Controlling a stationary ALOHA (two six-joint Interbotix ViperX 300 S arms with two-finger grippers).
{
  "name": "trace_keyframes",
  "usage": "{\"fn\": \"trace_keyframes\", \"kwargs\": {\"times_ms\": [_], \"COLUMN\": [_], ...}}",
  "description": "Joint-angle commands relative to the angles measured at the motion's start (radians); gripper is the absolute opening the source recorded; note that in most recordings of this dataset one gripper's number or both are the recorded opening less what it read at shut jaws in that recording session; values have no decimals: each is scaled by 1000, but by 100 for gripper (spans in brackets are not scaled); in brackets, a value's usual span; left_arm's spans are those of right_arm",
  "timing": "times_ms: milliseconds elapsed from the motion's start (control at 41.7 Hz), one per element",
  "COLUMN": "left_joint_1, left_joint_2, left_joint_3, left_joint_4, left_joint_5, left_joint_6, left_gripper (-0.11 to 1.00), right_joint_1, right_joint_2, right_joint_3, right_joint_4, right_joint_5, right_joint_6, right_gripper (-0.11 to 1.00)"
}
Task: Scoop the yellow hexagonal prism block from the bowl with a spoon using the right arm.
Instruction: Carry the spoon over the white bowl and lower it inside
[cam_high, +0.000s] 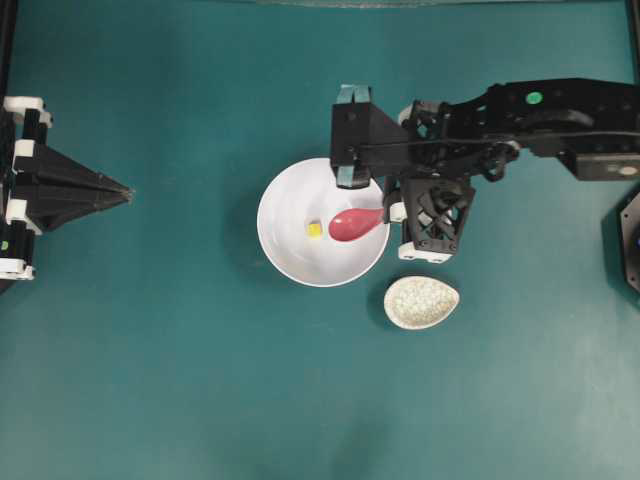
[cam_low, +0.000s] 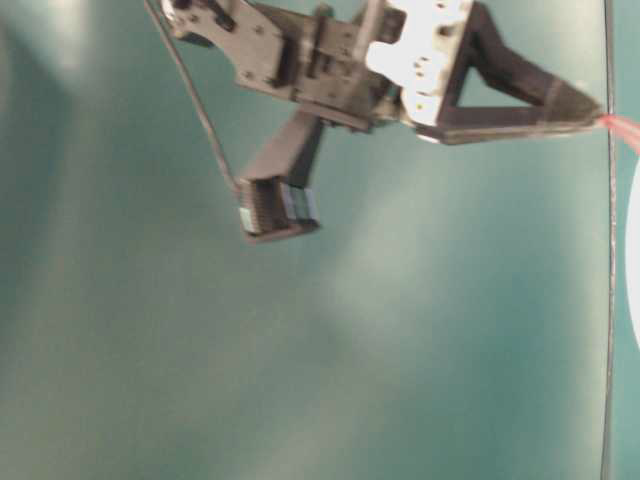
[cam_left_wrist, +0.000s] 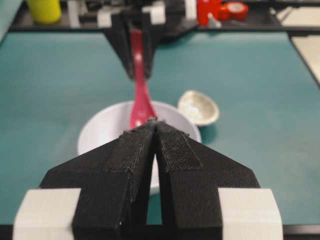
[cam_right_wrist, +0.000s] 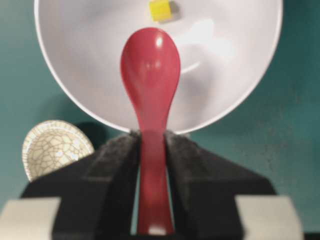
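Note:
The white bowl (cam_high: 290, 215) (cam_right_wrist: 85, 60) (cam_left_wrist: 100, 135) stands mid-table. A small yellow hexagonal prism block (cam_high: 314, 229) (cam_right_wrist: 160, 10) lies on its floor. My right gripper (cam_high: 392, 212) (cam_right_wrist: 151, 135) is shut on the handle of the pink-red spoon (cam_high: 355, 223) (cam_right_wrist: 150, 65) (cam_left_wrist: 140, 97). The scoop hangs over the bowl's right half, just right of the block and apart from it. At the left edge my left gripper (cam_high: 126, 192) (cam_left_wrist: 156, 122) is shut on nothing and points toward the bowl.
A small speckled oval dish (cam_high: 421, 302) (cam_right_wrist: 52, 147) (cam_left_wrist: 198, 107) sits close to the bowl's lower right rim. The right arm (cam_high: 520, 115) reaches in from the right edge. The table-level view is blurred and shows arm parts, with just a bit of the spoon and the bowl at its right edge.

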Motion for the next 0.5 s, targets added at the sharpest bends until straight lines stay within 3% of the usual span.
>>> {"fn": "trace_keyframes", "kwargs": {"times_ms": [0, 480], "left_joint_1": [-2, -2], "left_joint_2": [8, 8], "left_joint_3": [-9, -9], "left_joint_4": [2, 2], "left_joint_5": [-14, -46], "left_joint_6": [2, 2], "left_gripper": [1, 1], "right_joint_1": [2, 2], "right_joint_2": [-3, 48], "right_joint_3": [-21, -20], "right_joint_4": [-2, -3], "right_joint_5": [-9, -109], "right_joint_6": [0, -12], "right_gripper": [23, 23]}}
